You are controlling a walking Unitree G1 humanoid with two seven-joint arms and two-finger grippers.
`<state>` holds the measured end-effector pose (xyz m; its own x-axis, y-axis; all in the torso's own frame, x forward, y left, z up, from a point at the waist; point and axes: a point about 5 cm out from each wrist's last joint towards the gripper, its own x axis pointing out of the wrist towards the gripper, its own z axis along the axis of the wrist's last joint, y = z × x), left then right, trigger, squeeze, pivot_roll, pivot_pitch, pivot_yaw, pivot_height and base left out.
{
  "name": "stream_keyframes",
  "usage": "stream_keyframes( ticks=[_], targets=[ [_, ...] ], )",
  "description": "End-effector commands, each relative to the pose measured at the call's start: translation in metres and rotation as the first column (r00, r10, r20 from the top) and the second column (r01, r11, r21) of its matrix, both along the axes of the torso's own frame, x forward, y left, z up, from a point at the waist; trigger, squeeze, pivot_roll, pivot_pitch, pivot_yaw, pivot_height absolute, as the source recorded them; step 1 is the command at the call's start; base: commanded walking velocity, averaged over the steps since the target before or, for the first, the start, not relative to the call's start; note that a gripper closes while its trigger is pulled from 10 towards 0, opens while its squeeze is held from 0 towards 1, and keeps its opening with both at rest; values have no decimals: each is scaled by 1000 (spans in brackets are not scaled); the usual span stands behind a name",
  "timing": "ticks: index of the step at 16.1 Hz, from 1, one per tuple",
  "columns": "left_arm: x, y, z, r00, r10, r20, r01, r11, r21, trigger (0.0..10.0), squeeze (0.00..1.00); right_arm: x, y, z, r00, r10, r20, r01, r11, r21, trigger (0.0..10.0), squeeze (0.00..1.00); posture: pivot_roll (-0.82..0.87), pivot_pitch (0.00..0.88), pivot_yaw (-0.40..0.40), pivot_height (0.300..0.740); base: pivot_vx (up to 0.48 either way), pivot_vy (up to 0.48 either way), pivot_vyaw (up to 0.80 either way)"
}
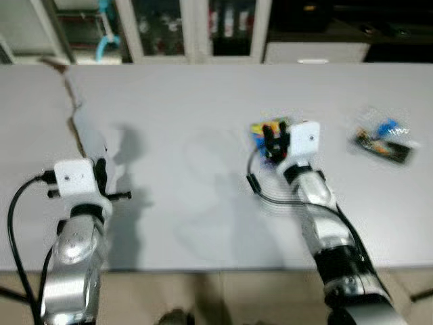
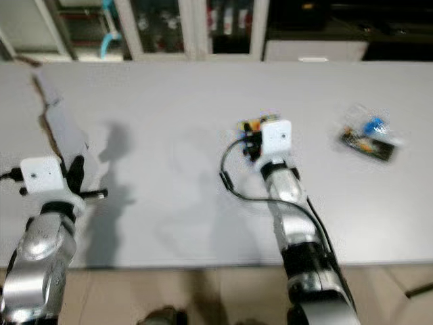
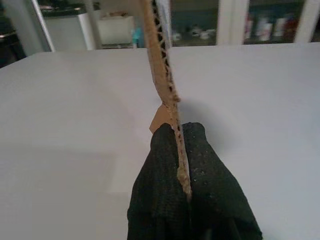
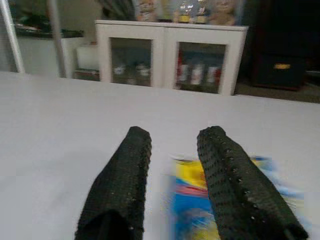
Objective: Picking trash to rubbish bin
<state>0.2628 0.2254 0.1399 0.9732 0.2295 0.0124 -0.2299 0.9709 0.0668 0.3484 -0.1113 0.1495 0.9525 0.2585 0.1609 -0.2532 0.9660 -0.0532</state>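
Observation:
My left gripper (image 1: 101, 172) is shut on a long flat piece of cardboard (image 1: 84, 125), held edge-up above the grey table (image 1: 189, 135); in the left wrist view the cardboard (image 3: 162, 75) runs up from between the fingers (image 3: 200, 195). My right gripper (image 1: 276, 142) stands open just above a colourful yellow-and-blue wrapper (image 1: 267, 128) lying on the table. In the right wrist view the wrapper (image 4: 192, 205) shows between and beyond the two black fingers (image 4: 125, 185). A second wrapper in clear plastic (image 1: 383, 140) lies further right.
White cabinets with glass doors (image 1: 196, 27) stand beyond the table's far edge. The table's near edge (image 1: 203, 271) runs across just before my arms, with beige floor below it.

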Motion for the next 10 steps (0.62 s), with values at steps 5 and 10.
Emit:
stream_keyframes(
  ticks=[5, 10],
  targets=[
    [-2, -2, -3, 1000, 11, -12, -11, 1000, -10, 10000, 0, 1, -2, 5, 1000, 11, 16, -11, 1000, -22, 10000, 1000, 29, 105, 8, 740, 0, 0, 0],
    [-3, -3, -4, 1000, 17, -11, -17, 1000, -22, 10000, 0, 8, -7, 5, 1000, 28, -15, -28, 999, -40, 10000, 1000, 28, 109, -3, 740, 0, 0, 0]
  ],
)
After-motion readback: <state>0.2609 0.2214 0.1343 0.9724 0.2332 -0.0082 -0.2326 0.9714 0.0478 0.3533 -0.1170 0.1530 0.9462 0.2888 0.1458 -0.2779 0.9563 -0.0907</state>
